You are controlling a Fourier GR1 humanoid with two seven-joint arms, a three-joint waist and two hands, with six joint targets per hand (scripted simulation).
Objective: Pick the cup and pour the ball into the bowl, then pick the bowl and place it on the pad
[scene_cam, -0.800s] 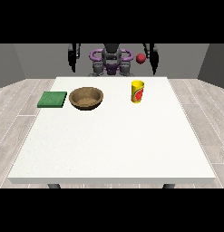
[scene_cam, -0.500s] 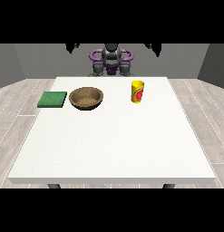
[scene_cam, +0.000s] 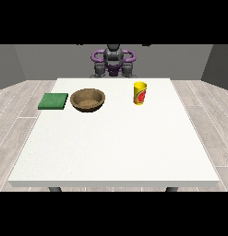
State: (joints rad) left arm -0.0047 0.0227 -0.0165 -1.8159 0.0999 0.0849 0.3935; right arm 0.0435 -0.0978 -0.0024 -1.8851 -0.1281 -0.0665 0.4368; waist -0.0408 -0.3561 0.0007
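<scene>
A yellow cup (scene_cam: 140, 93) with a red mark stands upright on the white table (scene_cam: 115, 147), toward the far edge and right of centre. Well to its left sits a brown bowl (scene_cam: 88, 99), and just beyond that, apart from it, a green pad (scene_cam: 53, 101) lies flat near the table's left edge. The robot (scene_cam: 113, 60) is behind the far edge. Neither hand shows, so the fingers' state cannot be told. No ball is visible.

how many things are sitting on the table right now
3: a green pad at the view's left, a brown bowl beside it, and a yellow cup further right. A ball may be hidden inside the cup.
</scene>
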